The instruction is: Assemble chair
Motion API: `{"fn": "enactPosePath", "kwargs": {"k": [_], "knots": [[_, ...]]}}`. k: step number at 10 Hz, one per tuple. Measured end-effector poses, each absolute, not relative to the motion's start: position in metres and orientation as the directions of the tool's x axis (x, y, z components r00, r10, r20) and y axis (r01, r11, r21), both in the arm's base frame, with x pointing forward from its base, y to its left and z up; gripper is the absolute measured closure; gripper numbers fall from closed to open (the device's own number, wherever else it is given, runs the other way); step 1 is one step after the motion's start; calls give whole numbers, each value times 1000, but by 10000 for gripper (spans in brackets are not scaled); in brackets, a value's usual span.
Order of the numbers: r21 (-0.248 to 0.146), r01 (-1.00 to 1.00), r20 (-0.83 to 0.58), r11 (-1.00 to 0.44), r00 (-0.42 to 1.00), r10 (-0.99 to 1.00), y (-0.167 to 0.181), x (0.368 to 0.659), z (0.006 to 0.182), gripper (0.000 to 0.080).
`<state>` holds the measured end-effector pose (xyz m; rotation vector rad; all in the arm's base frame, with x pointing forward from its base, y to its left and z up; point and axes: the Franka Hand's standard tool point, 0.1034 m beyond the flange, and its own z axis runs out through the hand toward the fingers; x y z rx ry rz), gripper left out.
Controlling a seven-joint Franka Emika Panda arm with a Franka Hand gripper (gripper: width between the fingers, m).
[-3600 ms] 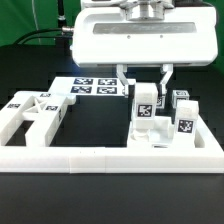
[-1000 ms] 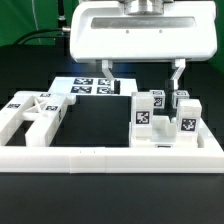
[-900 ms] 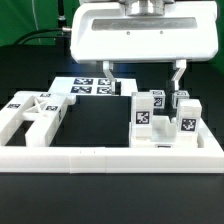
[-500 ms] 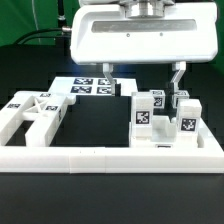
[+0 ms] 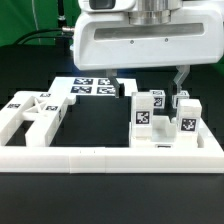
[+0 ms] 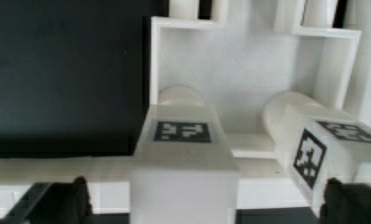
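The chair's white parts lie in two groups. Several square posts with tags (image 5: pixel 145 113) stand at the exterior view's right, and a framed piece (image 5: pixel 30 110) lies at its left. My gripper (image 5: pixel 148 85) hangs just above and behind the posts, jaws wide open and empty. One finger (image 5: pixel 115 88) is left of the group, the other (image 5: pixel 181 78) is over its right side. In the wrist view, one tagged post (image 6: pixel 182 135) lies between the dark fingertips (image 6: pixel 57 200), without touching them, and a second post (image 6: pixel 315 150) lies beside it.
The marker board (image 5: pixel 95 86) lies flat on the black table behind the middle. The long white L-shaped border rail (image 5: pixel 110 155) runs along the front and up the right side, close in front of and beside the posts.
The jaws have opened wider than 3.6 s ago. In the last half second the hand has come down a little and shifted slightly to the exterior view's right. The parts have not moved.
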<state>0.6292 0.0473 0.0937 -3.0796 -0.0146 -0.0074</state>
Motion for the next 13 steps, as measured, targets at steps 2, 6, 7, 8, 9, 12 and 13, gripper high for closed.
{"fn": "enactPosePath", "kwargs": {"k": [2, 6, 7, 8, 9, 12, 13], "knots": [[-57, 21, 23, -998, 1000, 20, 41, 632, 91, 150], [-54, 34, 33, -998, 999, 32, 39, 634, 89, 398], [-55, 22, 33, -998, 999, 20, 38, 634, 89, 517], [-56, 0, 32, -998, 1000, -1, 38, 634, 89, 517], [-56, 1, 32, -998, 1000, -1, 38, 634, 89, 517], [-63, -167, 21, -984, 985, -169, 39, 634, 88, 517], [-64, -204, 18, -977, 978, -206, 39, 634, 88, 517]]}}
